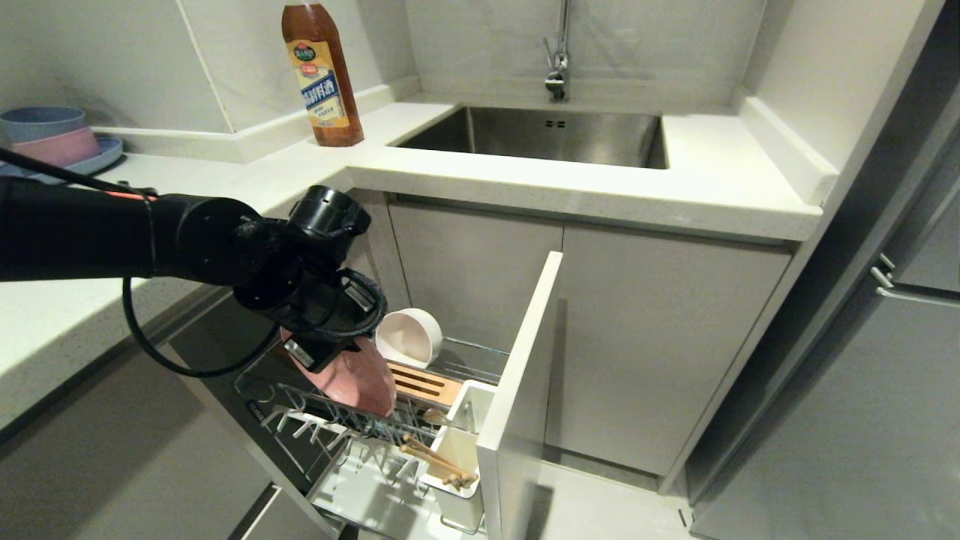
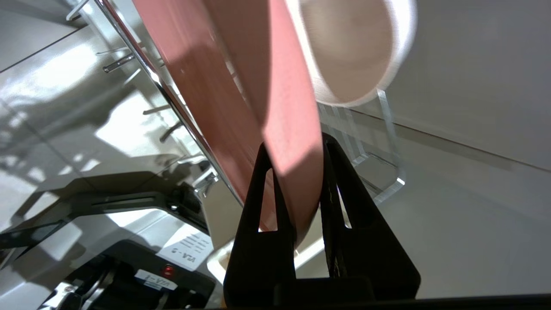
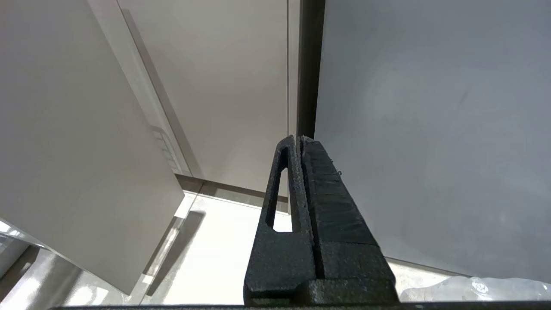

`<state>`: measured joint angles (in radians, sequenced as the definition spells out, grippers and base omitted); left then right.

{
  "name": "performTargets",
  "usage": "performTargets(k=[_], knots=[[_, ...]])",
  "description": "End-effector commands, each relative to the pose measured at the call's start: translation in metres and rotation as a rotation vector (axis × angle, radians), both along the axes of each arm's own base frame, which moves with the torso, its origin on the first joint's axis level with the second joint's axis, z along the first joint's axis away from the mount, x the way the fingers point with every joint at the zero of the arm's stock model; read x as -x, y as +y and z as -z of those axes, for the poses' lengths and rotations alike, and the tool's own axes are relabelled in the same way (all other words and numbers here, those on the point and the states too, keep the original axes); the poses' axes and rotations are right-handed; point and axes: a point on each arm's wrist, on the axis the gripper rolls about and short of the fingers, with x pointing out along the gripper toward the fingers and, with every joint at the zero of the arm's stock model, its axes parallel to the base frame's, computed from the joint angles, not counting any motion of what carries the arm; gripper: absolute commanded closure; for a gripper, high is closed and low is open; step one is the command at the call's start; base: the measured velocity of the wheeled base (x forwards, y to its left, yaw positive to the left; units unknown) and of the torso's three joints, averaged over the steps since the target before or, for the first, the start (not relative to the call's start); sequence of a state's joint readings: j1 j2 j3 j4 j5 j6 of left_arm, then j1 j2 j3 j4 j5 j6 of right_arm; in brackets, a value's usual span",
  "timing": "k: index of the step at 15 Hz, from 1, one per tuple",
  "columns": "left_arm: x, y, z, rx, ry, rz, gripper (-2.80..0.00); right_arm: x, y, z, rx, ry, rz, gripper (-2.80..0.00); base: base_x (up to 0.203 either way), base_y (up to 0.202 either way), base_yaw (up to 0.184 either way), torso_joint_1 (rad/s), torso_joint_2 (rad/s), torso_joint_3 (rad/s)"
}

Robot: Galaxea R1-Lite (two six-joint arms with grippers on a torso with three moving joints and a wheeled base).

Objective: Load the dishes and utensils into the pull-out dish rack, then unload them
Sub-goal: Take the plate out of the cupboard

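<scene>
The pull-out dish rack (image 1: 300, 409) stands drawn out below the counter. My left gripper (image 1: 330, 352) reaches down over it, shut on the rim of the pink plate (image 1: 364, 382), which stands on edge among the wire prongs. In the left wrist view the black fingers (image 2: 262, 189) pinch the plate (image 2: 241, 86) at the gripper (image 2: 295, 148). The cream-white bowl (image 1: 409, 337) rests on its side just behind the plate, bowl (image 2: 348, 47). Chopsticks (image 1: 439, 459) stick out of the white utensil cup (image 1: 459, 442). My right gripper (image 3: 299, 138) is shut and empty, parked low by cabinet fronts.
A slotted wooden block (image 1: 420, 384) sits beside the plate. The rack's tall white front panel (image 1: 517, 390) stands to the right. On the counter are a sauce bottle (image 1: 322, 71), a steel sink (image 1: 540, 135), and stacked blue and pink bowls (image 1: 49, 135) at far left.
</scene>
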<state>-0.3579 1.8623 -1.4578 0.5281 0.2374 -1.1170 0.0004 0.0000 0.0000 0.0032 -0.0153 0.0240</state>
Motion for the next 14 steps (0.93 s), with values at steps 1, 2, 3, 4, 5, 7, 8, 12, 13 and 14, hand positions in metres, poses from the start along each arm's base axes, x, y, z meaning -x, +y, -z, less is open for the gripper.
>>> performTargets(k=[1,2,3,4,5,7,8,12,13,14], knots=[[0.015,0.005,-0.020,0.023,-0.053,-0.004,0.00,0.000,0.000,0.001,0.000,0.002,-0.001,0.00,0.000,0.000,0.000,0.000,0.00,0.000],[0.021,0.006,-0.027,0.030,-0.068,0.000,0.00,0.000,0.000,0.001,0.000,0.003,0.000,0.00,0.000,0.000,0.000,0.000,0.00,0.000],[0.028,0.005,-0.033,0.034,-0.078,0.012,0.00,0.000,0.000,0.001,0.001,0.003,0.000,0.00,0.000,0.000,0.000,0.000,0.00,0.000],[0.036,0.004,-0.040,0.040,-0.090,0.024,0.00,0.000,0.000,0.001,0.000,0.002,0.000,0.00,0.000,0.000,0.000,0.000,0.00,0.000],[0.044,0.003,-0.048,0.047,-0.106,0.037,0.00,0.000,0.000,0.000,0.000,0.001,0.000,0.00,0.000,0.000,0.000,0.000,0.00,0.000],[0.061,0.000,-0.061,0.057,-0.127,0.074,0.00,0.000,0.000,0.001,0.000,0.003,-0.002,0.00,0.000,0.000,0.000,0.000,0.00,0.000],[0.068,-0.001,-0.066,0.062,-0.138,0.089,0.00,0.000,0.000,0.000,0.000,0.001,-0.001,0.00,0.000,0.000,0.000,0.000,0.00,0.000],[0.104,-0.006,-0.087,0.088,-0.175,0.174,0.00,0.000,0.000,0.001,0.000,0.002,0.000,0.00,0.000,0.000,0.000,0.000,0.00,0.000],[0.116,-0.007,-0.093,0.096,-0.189,0.206,0.00,0.000,0.000,0.001,0.000,0.002,-0.001,0.00,0.000,0.000,0.000,0.000,0.00,0.000],[0.125,-0.008,-0.098,0.102,-0.203,0.233,0.00,0.000,0.000,0.001,0.000,0.002,0.000,0.00,0.000,0.000,0.000,0.000,0.00,0.000]])
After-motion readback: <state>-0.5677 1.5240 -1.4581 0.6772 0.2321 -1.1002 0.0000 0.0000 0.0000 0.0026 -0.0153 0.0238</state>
